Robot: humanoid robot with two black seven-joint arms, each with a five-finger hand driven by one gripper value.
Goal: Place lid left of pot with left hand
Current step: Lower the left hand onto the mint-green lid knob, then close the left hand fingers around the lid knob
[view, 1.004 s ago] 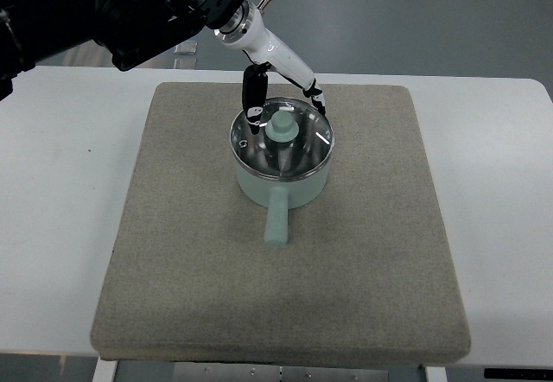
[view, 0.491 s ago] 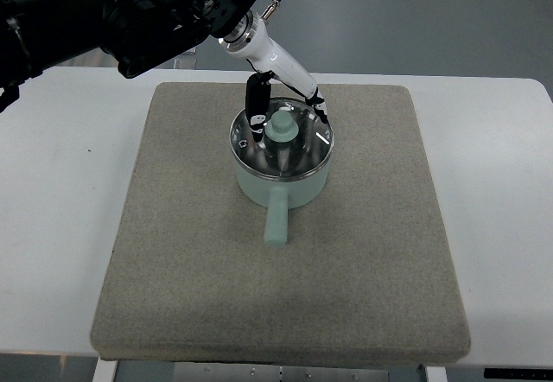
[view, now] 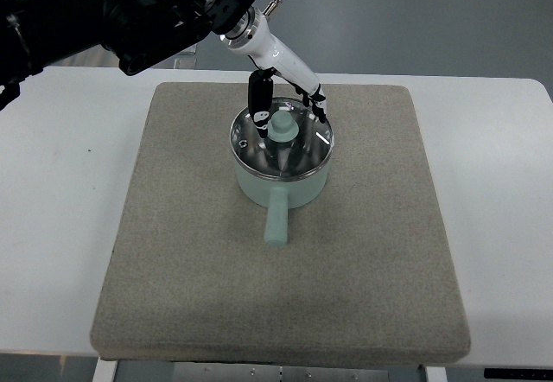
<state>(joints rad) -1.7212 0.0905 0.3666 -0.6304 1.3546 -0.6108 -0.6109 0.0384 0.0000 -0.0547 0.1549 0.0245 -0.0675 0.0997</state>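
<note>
black arm (view: pixel 104 15), white forearm (view: pixel 275 56)

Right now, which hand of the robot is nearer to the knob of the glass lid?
Left. The left hand hovers right at the lid knob, fingers spread around it, on the far side of the pot. The right hand is not in view.

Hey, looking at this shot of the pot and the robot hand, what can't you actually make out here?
- Top view: whether the left hand's fingers touch the lid's knob or hover; steep angle.
- Top view: inside the pot; glare on the glass lid hides it.
- Top view: left arm's upper part, cut off by the top-left edge.
- Right hand: out of frame.
</note>
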